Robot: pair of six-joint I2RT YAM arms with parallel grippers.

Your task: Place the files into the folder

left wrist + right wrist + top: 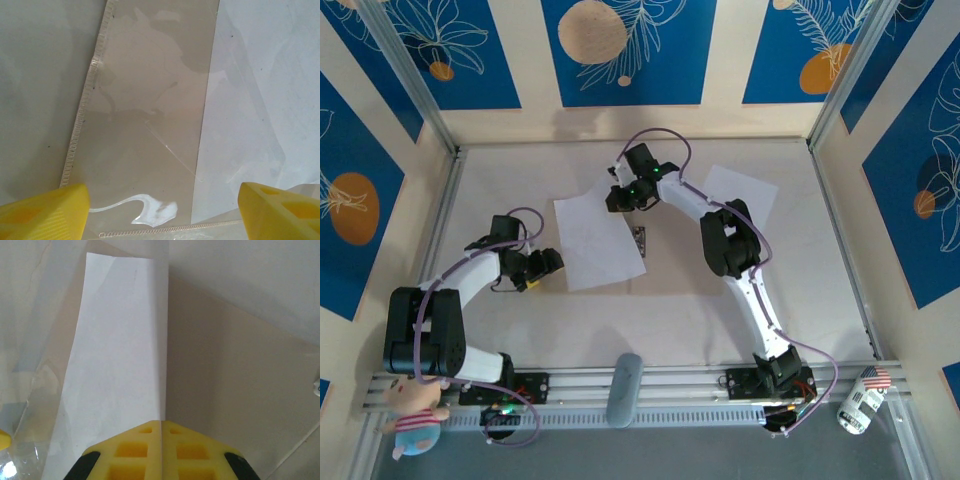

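White-grey tabletop [700, 300]: the largest surface, walled in by blue panels with a leaf print [620, 50].
Right arm [730, 250]: arches over the table centre and covers the left part of the right sheet [757, 190].
Near rail [670, 380]: carries a plush doll [415, 415] at the left end, a grey oblong piece [623, 390] in the middle and a small flag-print can [865, 398] at the right end. All are well apart from the paper.
Small dark item [640, 240]: just beside the right edge of the left sheet [595, 245]; I cannot tell what it is.
Folder [145, 100]: in the left wrist view, a thin glossy see-through sleeve with a beige cast and a ribbed seam along one edge. It lies flat across the centre. White paper overlaps part of it; whether inside or underneath, I cannot tell.
Left sheet: plain white, skewed, left of centre.
Right sheet: plain white, flat, right of centre near the far wall.
Left gripper [162, 215]: jaws wide, holding nothing, over the folder's near corner.
Right gripper [161, 426]: jaws pressed together, pinching the left sheet's far edge.
Count: two sheets, one folder, two grippers, three rail items, one dark item.
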